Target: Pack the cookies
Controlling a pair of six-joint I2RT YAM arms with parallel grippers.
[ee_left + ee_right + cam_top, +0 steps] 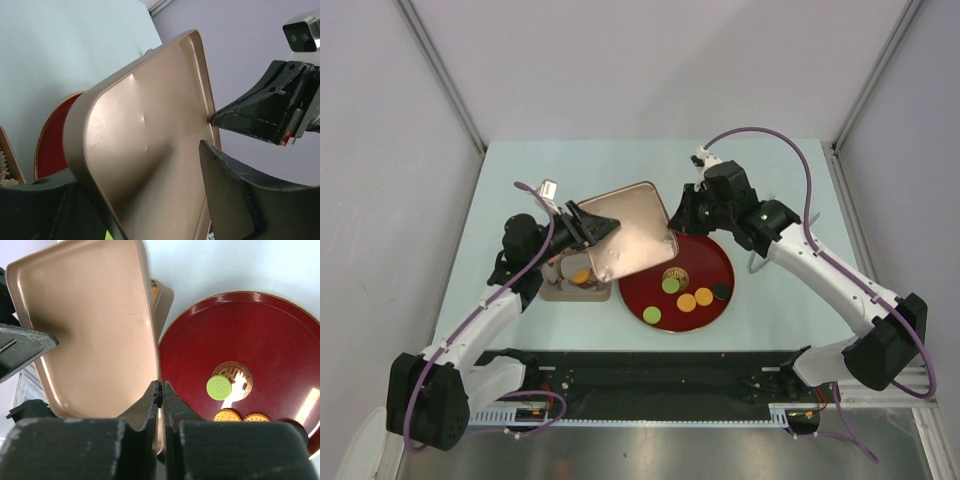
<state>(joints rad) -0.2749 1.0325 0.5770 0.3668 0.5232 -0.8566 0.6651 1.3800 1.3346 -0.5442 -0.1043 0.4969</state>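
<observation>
Small flat round cookies [687, 301] look light and brittle, best pinched edgewise; right gripper [159, 396] clamps the bronze rectangular metal lid [90, 330], left gripper [145, 180] gapes astride it.

A robotics lab test cell is indicated. A pale counter [520, 170] is closed in by plain grey walls [650, 70] joined at aluminium posts [442, 78]. A left arm [480, 318] and a right arm [830, 270], white and black, are bolted at its near edge, and purple cables [807, 170] are looped along them.

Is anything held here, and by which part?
Right gripper pinches the bronze lid by its rim; left gripper straddles the opposite edge, grip unclear.
</observation>
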